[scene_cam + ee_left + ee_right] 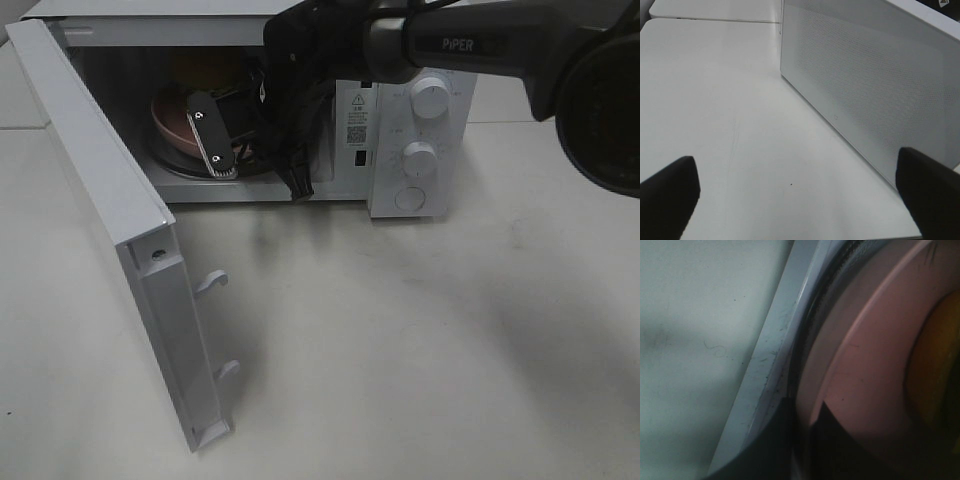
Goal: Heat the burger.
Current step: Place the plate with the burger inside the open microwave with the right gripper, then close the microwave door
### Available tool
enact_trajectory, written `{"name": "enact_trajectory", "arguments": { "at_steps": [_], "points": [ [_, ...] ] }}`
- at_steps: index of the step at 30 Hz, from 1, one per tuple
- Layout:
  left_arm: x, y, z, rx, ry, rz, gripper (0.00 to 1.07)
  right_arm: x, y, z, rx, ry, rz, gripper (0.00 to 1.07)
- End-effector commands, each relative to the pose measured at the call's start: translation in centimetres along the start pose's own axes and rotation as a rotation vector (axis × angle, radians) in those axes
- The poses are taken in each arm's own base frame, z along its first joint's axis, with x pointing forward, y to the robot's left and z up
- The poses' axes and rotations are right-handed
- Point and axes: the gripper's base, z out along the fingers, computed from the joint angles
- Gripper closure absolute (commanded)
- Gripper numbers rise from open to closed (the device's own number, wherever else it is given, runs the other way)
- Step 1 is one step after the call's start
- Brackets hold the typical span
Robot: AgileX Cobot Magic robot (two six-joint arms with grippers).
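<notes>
Burger (205, 66), round, with a glossy golden-brown bun and a streak of yellow cheese, sits on the pink round plate (166, 124) inside the white microwave oven (420, 110), in the upper left of the high view. My right gripper (807, 434) reaches into the cavity from the upper right of that frame. Its dark fingers (771, 445) are drawn narrow and pinch the plate's rim, one above it and one below. From the fingertips the burger lies further in, towards the back of the cavity, with a band of bare pink plate between it and my grip. I touch the plate only, not the food. The burger is round, so it has no long axis to mind.

I judge the next move to be letting go and pulling straight back out through the opening, so that the plate stays put.

The white hinged door (100, 175) stands swung wide along the left of the frame. My left gripper (800, 195), jaws spread wide and holding nothing, hangs over the pale table (420, 350) just beside the door's dotted outer face (865, 85). That arm is the nearer one for shutting it.
</notes>
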Motion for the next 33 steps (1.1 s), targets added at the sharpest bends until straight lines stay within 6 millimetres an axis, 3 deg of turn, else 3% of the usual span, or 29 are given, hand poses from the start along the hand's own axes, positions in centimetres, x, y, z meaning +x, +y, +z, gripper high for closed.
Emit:
{"name": "enact_trajectory", "arguments": {
  "at_steps": [1,2,4,7,8,12,23,25,33],
  "points": [
    [0.2,-0.1,-0.2,0.0,-0.03,-0.002,0.07,0.4,-1.3,-0.3,0.091,-0.013,0.006,0.9],
    [0.2,-0.1,-0.2,0.0,-0.03,-0.002,0.07,0.4,-1.3,-0.3,0.091,-0.013,0.006,0.9],
    [0.2,-0.1,-0.2,0.0,-0.03,-0.002,0.07,0.5,-1.3,-0.2,0.091,-0.012,0.006,0.76],
    [0.2,-0.1,-0.2,0.0,-0.03,-0.002,0.07,0.5,-1.3,-0.2,0.091,-0.012,0.006,0.71],
    [0.2,-0.1,-0.2,0.0,-0.03,-0.002,0.07,0.5,-1.2,-0.2,0.081,-0.009,0.006,0.62],
    [0.2,-0.1,-0.2,0.0,-0.03,-0.002,0.07,0.2,-0.8,-0.1,0.049,-0.035,0.056,0.47],
    [0.2,-0.1,-0.2,0.0,-0.03,-0.002,0.07,-0.7,-0.4,-1.1,0.013,-0.075,0.115,0.44],
    [0.2,-0.1,-0.2,0.0,-0.03,-0.002,0.07,-0.8,0.9,-1.9,-0.002,-0.079,0.105,0.42],
    [0.2,-0.1,-0.2,0.0,-0.03,-0.002,0.07,-0.4,2.6,-4.2,0.029,-0.093,0.116,0.32]
  ]
}}
